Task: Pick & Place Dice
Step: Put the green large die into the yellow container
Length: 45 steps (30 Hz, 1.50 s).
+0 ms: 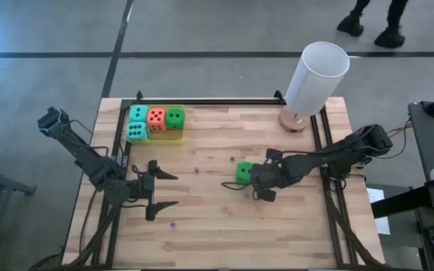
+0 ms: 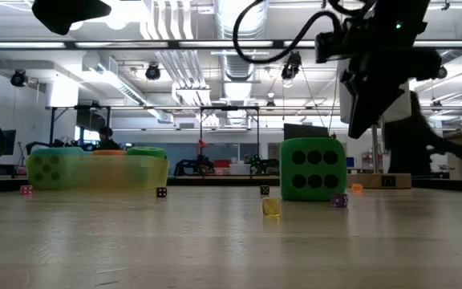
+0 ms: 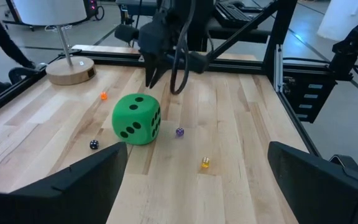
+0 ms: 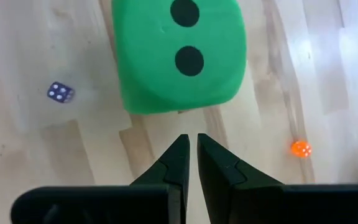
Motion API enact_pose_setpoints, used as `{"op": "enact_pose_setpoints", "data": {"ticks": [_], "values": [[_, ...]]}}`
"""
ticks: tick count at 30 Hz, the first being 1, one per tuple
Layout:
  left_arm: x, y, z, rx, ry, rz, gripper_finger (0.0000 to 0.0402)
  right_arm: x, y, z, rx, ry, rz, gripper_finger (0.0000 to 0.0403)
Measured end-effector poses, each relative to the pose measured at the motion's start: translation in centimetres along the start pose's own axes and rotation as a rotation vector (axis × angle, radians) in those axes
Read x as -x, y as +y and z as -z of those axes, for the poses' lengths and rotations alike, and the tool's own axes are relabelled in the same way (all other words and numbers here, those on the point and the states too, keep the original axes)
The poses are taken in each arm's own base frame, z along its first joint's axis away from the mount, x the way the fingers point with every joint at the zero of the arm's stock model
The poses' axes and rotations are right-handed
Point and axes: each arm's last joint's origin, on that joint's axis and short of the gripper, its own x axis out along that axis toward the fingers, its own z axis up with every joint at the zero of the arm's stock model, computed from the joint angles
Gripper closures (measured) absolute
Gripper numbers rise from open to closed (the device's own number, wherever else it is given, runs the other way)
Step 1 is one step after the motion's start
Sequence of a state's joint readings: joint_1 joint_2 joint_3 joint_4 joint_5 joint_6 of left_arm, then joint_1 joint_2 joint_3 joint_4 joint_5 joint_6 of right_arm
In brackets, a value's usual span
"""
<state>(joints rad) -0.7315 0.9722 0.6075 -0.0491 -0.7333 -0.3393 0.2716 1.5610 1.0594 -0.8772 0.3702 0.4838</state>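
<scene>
Dice count so far: four of them, two teal, one orange-red and one green, already sit in the yellow tray [image 1: 173,138] at the table's far left corner, so most of the job looks done. Last green die [image 1: 244,172] sits out mid-table on the bare wood. Right gripper [image 1: 265,190] hovers just beside it, fingers pinched nearly together, holding nothing. Left gripper [image 1: 162,190] waits well apart, jaws spread wide and empty. One grab-and-drop left, I'd guess.

I get bright, even light from the ceiling strip lights [image 2: 215,44], which flare white in my low view. Shadows on the table [image 1: 224,218] are faint. The yellow tray [image 2: 95,172] looks soft and blurred there.
</scene>
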Motion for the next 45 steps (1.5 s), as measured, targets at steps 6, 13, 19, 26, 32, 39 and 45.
{"op": "enact_pose_setpoints", "data": {"ticks": [6,13,19,26,32,39,45], "values": [[0.0,0.0,0.0,0.0,0.0,0.0,0.001,-1.6,-0.2,-0.6,-0.005,0.009,0.038,0.0374],[0.0,0.0,0.0,-0.001,0.001,-0.001,0.0009,-3.4,0.8,-2.5,0.014,-0.104,-0.014,0.0374],[0.0,0.0,0.0,-0.002,0.003,-0.001,0.0011,-5.0,1.3,-4.4,0.059,-0.176,-0.064,0.0374],[0.0,0.0,0.0,-0.002,0.002,-0.001,0.0009,-6.1,1.3,-7.5,0.11,-0.193,-0.037,0.0374],[0.0,0.0,0.0,-0.002,0.003,-0.001,0.0011,-6.8,1.6,-10.1,0.16,-0.221,-0.027,0.0374],[0.0,0.0,0.0,-0.002,0.003,-0.001,0.0007,-7.2,2.3,-12.5,0.207,-0.248,-0.021,0.0374],[0.0,0.0,0.0,-0.003,0.003,-0.001,0.001,-7.0,2.5,-12.8,0.197,-0.254,-0.021,0.0374]]}}
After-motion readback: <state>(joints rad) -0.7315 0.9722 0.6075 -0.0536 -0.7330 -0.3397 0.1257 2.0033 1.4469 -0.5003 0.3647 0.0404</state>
